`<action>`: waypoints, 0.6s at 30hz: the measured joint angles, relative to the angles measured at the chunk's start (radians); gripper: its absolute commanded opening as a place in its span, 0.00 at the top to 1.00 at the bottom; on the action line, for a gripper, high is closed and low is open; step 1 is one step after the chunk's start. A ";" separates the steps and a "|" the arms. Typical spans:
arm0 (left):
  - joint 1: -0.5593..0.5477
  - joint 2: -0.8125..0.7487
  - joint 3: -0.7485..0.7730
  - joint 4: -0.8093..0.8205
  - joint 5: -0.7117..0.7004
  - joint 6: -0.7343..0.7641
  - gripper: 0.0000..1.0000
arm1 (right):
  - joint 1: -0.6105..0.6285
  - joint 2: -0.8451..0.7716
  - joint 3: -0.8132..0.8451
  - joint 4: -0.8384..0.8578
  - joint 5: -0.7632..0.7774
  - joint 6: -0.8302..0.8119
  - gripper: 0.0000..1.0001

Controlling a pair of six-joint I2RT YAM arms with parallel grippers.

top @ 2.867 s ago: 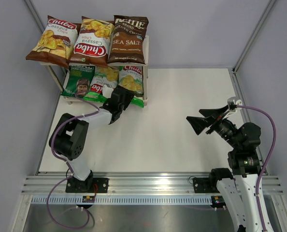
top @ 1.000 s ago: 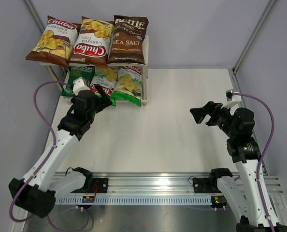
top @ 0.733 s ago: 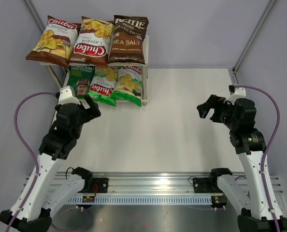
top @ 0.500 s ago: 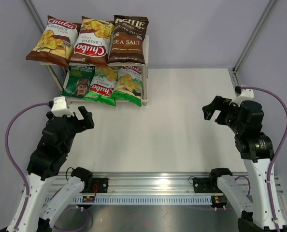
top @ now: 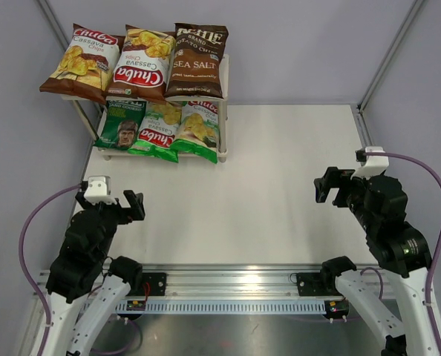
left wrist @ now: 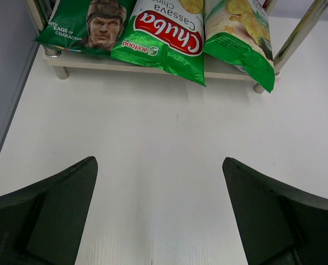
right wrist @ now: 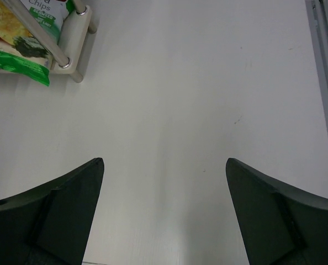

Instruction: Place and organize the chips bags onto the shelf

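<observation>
Hovering agape, shelf-facing: left gripper [left wrist: 158,161], right gripper [right wrist: 164,161].

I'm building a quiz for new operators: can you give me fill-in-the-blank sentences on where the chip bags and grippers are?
The Kettle Sea Salt bag lies on the shelf's ____ tier.
The lower tier holds ____ green bags.
The bag with a face sits at that tier's ____ end.
The left gripper and right gripper are both ____.
Missing words: top; three; left; open.

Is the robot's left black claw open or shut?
Open. The left black two-finger gripper has its fingers far apart, with only bare white table between them.
</observation>
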 measured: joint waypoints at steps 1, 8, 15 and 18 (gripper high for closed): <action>0.000 -0.014 -0.015 0.006 0.000 0.000 0.01 | 0.015 -0.018 -0.019 0.003 0.018 -0.013 0.01; 0.013 -0.036 -0.038 0.034 0.000 -0.004 0.01 | 0.029 -0.082 -0.130 0.063 0.043 -0.037 0.01; 0.079 -0.035 -0.049 0.057 0.013 -0.004 0.01 | 0.029 -0.060 -0.164 0.121 0.044 -0.014 0.01; 0.104 -0.034 -0.049 0.063 0.027 -0.003 0.01 | 0.029 -0.053 -0.164 0.136 0.044 -0.006 0.01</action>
